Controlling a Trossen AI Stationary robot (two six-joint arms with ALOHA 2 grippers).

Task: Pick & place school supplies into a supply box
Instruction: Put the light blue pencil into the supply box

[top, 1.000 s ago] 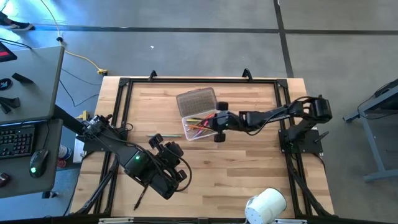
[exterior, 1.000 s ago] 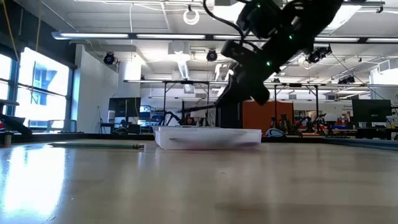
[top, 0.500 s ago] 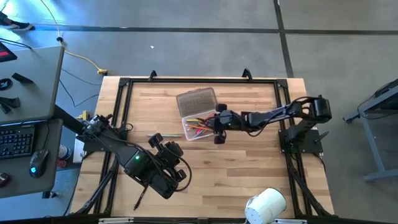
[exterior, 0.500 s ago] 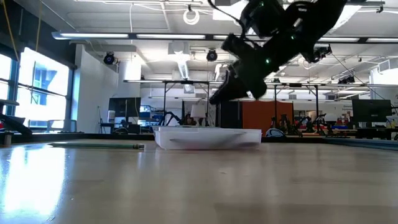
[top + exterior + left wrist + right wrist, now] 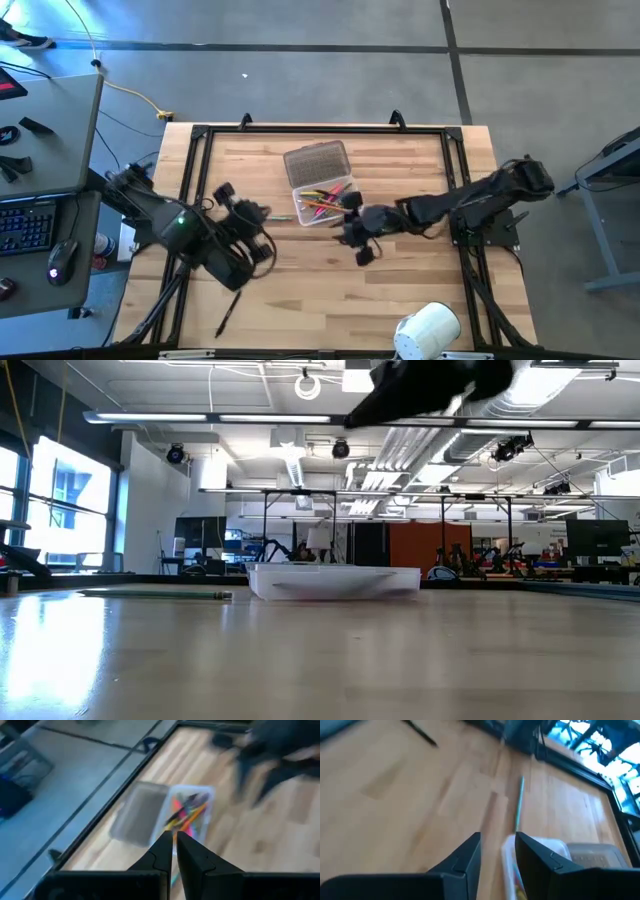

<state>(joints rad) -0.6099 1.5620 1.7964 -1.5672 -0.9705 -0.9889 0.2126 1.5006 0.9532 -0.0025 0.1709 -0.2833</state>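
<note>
The clear supply box (image 5: 325, 203) stands on the table with coloured pens and pencils (image 5: 322, 200) lying in it. Its ribbed lid (image 5: 316, 162) lies open on the far side. A green pencil (image 5: 280, 217) lies flat on the wood just left of the box, and a black pen (image 5: 226, 320) lies near the near-left edge. My left gripper (image 5: 258, 213) hovers shut near the green pencil's left end, looking toward the box (image 5: 192, 812). My right gripper (image 5: 357, 235) is open, just near-right of the box. Its wrist view shows the green pencil (image 5: 519, 805) and a corner of the box (image 5: 520, 857).
A fat white roll (image 5: 428, 330) stands at the near edge on the right. A black frame (image 5: 300, 130) runs round the tabletop. The low view shows the box (image 5: 335, 580) and the pencil (image 5: 160, 595) across bare wood. A desk with a keyboard (image 5: 28, 225) stands left of the table.
My right gripper has drawn back from over the box toward the near edge and tipped. My left arm has swung from the near-left part of the table toward the far edge and now hangs beside the green pencil. The box and the pencil have stayed put.
</note>
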